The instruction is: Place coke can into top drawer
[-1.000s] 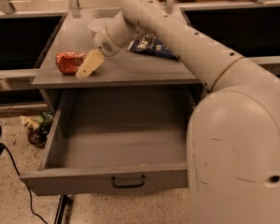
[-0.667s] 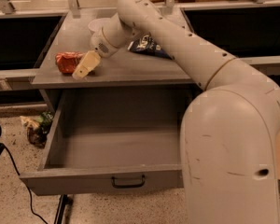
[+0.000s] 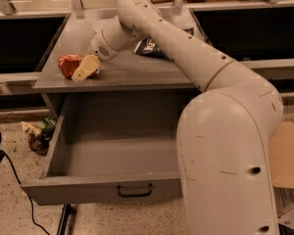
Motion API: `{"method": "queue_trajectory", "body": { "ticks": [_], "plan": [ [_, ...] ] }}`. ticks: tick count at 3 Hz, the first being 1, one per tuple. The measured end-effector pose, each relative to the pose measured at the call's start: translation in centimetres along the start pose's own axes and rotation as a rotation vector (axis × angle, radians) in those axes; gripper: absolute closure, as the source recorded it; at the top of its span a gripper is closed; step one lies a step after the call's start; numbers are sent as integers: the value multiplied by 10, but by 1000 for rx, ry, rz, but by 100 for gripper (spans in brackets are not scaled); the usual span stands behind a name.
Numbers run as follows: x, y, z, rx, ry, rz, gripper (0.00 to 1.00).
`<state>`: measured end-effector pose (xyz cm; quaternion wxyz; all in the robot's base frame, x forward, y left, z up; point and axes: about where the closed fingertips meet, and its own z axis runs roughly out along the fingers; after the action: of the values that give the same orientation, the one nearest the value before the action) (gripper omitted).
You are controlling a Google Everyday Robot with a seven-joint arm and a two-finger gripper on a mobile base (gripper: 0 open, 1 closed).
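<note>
**Jaws close in on the can**

The jaws have edged slightly toward the dented red-orange metal coke can [image 3: 67,65], which has not shifted. It lies at their tips on the grey tabletop [image 3: 137,71], seemingly touching them. I cannot tell whether they are parted or closed. The can looks light, thin-walled, slick and easily crushed, so grip gently across its middle. Below the jaws, the wide grey top drawer [image 3: 112,151] stands open.

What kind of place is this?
Probably a robot test area: a plain grey cabinet, a cardboard box, a speckled hard floor. The gripper is over the cabinet, by the can.
</note>
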<state>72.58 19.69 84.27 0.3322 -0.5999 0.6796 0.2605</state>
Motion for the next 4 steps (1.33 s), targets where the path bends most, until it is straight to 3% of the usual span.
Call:
{"method": "queue_trajectory", "body": {
  "ticks": [2, 3, 4],
  "plan": [
    [-1, -1, 5, -8, 0, 1, 66],
    [-10, 7, -10, 14, -48, -24, 89],
    [-22, 24, -43, 55, -139, -61, 100]
  ]
}}
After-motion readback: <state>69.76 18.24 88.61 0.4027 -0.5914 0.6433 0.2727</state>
